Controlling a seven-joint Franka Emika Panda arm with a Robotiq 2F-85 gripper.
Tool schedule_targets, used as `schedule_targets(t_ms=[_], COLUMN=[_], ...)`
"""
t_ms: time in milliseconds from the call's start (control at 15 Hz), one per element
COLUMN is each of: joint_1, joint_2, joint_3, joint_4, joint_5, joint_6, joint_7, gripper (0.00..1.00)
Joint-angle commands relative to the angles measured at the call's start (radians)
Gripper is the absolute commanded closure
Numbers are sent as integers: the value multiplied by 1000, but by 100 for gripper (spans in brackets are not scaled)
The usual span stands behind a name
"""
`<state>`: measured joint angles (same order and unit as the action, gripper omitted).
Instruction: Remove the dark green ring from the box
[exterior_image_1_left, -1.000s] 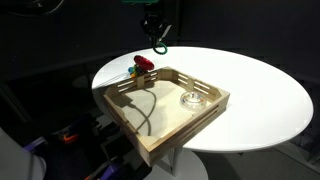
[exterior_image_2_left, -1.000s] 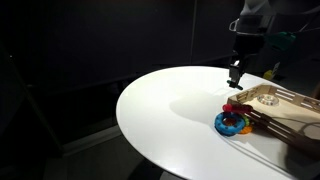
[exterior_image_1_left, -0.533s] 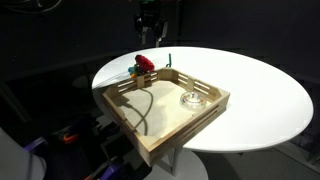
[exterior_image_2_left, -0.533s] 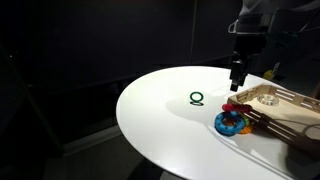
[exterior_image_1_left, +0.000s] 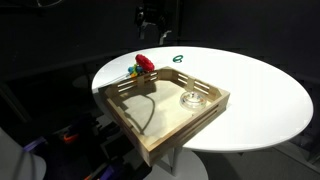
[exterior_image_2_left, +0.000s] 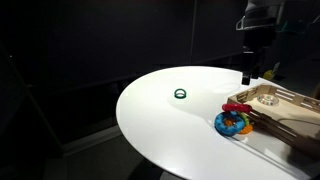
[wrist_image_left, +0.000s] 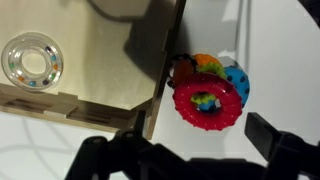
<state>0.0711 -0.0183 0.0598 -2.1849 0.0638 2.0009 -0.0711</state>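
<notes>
The dark green ring (exterior_image_1_left: 178, 58) (exterior_image_2_left: 181, 94) is on the white round table (exterior_image_1_left: 260, 90), outside the wooden box (exterior_image_1_left: 180, 133) (exterior_image_2_left: 283, 99). My gripper (exterior_image_1_left: 152, 35) (exterior_image_2_left: 246, 77) hangs above the table near the box's far corner, apart from the ring. In the wrist view the gripper (wrist_image_left: 185, 152) is open, its dark fingers (wrist_image_left: 272, 135) spread wide with nothing between them. The green ring is out of the wrist view.
A stack of coloured rings topped by a red one (wrist_image_left: 210, 96) (exterior_image_1_left: 144, 65) (exterior_image_2_left: 233, 122) sits on the table against the box's outer wall (wrist_image_left: 160, 60). A clear ring (wrist_image_left: 32, 62) (exterior_image_1_left: 192, 99) lies inside the box.
The gripper opened and let go of the green ring. The ring dropped onto the table and rolled away from the box. The gripper has risen a little.
</notes>
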Motion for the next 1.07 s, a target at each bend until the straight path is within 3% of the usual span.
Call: schedule_targets(t_ms=[0,733,1000], joint_1=[-11,-60,-52], joint_2=[-35,-163,-133], joint_3=[-6,-43,-39], joint_4=[17,0,3], joint_5=[-34,-78,-61], joint_6=[-79,-137,-117], joint_7=[48,94,70], gripper=[0,0,0])
